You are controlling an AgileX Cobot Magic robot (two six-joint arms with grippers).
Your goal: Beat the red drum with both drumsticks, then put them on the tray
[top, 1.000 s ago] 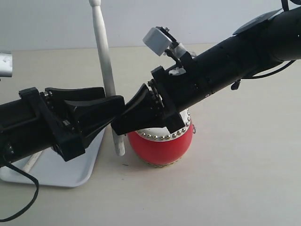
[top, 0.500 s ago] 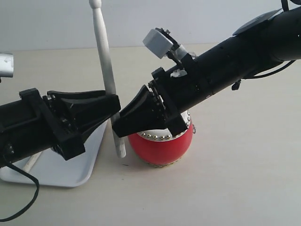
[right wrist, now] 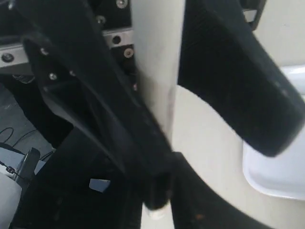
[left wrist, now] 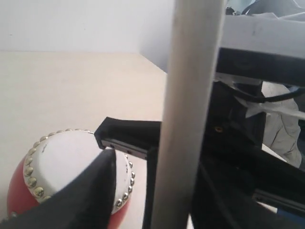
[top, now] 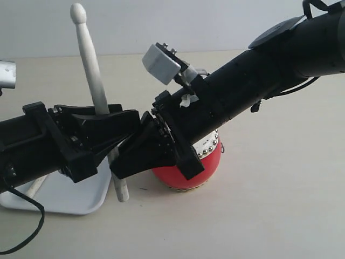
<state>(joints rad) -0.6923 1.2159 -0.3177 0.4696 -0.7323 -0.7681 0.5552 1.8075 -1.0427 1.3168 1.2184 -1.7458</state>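
From my station, the right end effector [top: 128, 155] reaches in from the desk's [top: 280, 210] right side and across the middle. Its wrist view shows it clamped on one drumstick [top: 89, 59], with a black finger pressed against each side of the shaft. That stick stands nearly upright and leans a little toward the desk's left side. Its rounded tip is high above the far edge, and its lower end hangs just over the surface beside the tray [top: 75, 204]. The left end effector [top: 116, 128] comes in from the left and sits right against the same stick, which passes between its fingers in the exterior view. I cannot tell whether its jaws are closed on the shaft or merely spread around it. The red drum [top: 204, 171] stands upright around mid-desk, well forward of the far edge and mostly hidden under the right arm. The left wrist view shows its off-white skin ringed with metal studs [left wrist: 32, 164]. The white tray lies flat toward the desk's left side, beside the drum but apart from it. The second drumstick [top: 35, 186] appears to lie on the tray, though only a short pale piece shows beneath the left arm. A grey camera box [top: 160, 63] sits on the right wrist.
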